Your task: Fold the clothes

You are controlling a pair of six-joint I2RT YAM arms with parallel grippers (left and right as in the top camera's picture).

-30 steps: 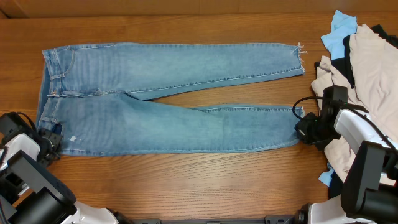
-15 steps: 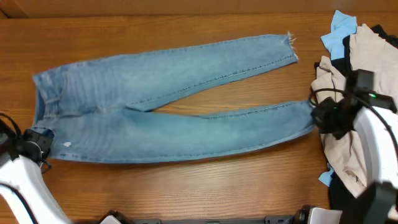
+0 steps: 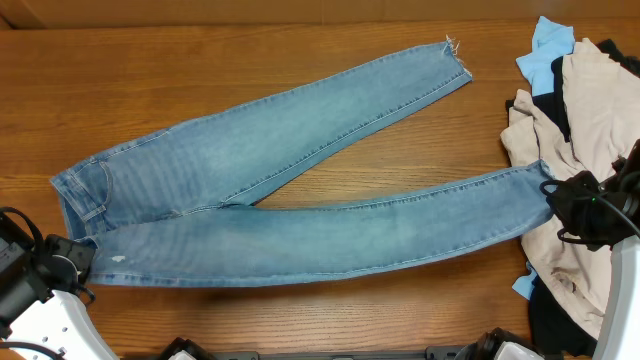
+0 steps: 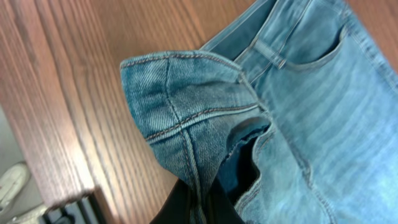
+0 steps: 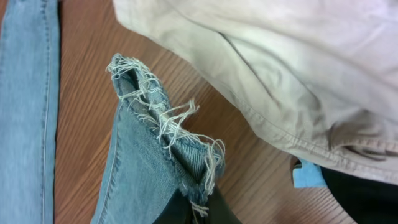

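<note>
My left pincer [image 3: 72, 260] is closed tight on the jeans [image 3: 280, 230], biting a folded waist corner [image 4: 186, 106] that stands up from my dark fingers [image 4: 186, 208], with the pocket and a belt loop just beyond. My right pincer [image 3: 562, 200] is likewise clamped on denim, on the frayed hem [image 5: 165, 118] of the nearer leg, its white threads bunched right above the grip. Since a second ago this pincer has travelled outward, so the hem it holds now hangs in the air over the beige garment's edge. The whole pair has swung with it: the waist has dropped toward my left pincer, and the far leg now slants away across the table [image 3: 300, 320], its loose hem well apart from both pincers. A sky-blue cloth [image 3: 548, 50] pokes out from under the beige one, close to my right pincer.
</note>
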